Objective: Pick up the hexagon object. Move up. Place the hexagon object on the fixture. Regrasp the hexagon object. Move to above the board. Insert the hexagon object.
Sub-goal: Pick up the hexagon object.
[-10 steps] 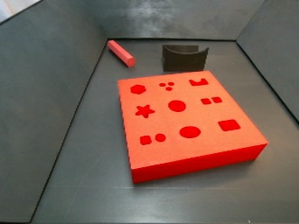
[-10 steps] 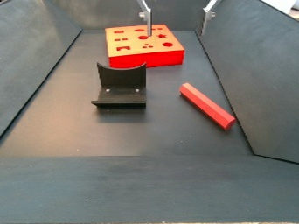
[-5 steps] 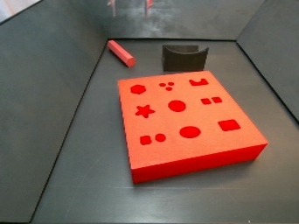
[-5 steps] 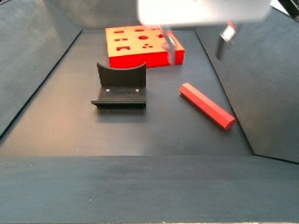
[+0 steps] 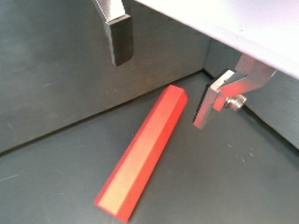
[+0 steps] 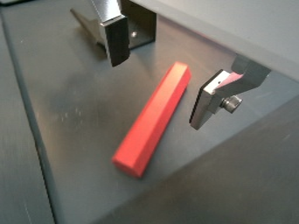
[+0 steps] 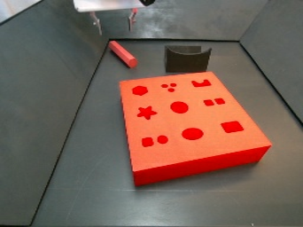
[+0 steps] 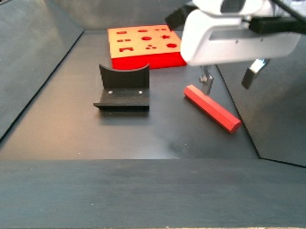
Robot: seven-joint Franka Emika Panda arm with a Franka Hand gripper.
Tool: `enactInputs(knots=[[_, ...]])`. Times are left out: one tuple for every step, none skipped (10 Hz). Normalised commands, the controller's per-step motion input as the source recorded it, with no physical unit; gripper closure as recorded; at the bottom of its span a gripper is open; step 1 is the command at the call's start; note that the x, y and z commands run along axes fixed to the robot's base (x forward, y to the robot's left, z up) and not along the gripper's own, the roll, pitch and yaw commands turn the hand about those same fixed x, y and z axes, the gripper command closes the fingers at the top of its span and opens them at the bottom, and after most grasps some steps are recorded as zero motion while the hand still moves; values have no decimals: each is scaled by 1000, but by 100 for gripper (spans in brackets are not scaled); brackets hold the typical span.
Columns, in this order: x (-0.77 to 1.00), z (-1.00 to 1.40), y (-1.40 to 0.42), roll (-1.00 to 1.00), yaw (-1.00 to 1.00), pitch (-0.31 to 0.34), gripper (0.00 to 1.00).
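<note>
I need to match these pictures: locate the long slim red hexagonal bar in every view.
Wrist views: the long slim red hexagonal bar lies on the floor between the open claw fingers.
Side views: by the wall, and under the claw.
Shared landmark: the claw.

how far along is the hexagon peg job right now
Nothing is finished yet. The hexagon object lies flat on the floor, ungrasped. In hand: the gripper hovers open above it, fingers either side and clear of it. Left: the pick, the rest on the fixture, the regrasp, and insertion into the board.
</note>
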Motion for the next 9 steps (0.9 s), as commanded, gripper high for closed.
enactInputs(knots=[[126,-971,123,131,180,-46,0],[237,-903,140,116,146,0,0],[174,-860,131,20,51,0,0],[0,-774,114,-70,9,-43,0],[-117,-634,94,-124,37,-137,0],[-120,-514,86,-177,43,-134,0],[-137,-403,66,-206,11,-123,0],[-69,-326,49,-193,11,-89,0],[-9,-291,54,-184,9,-57,0]])
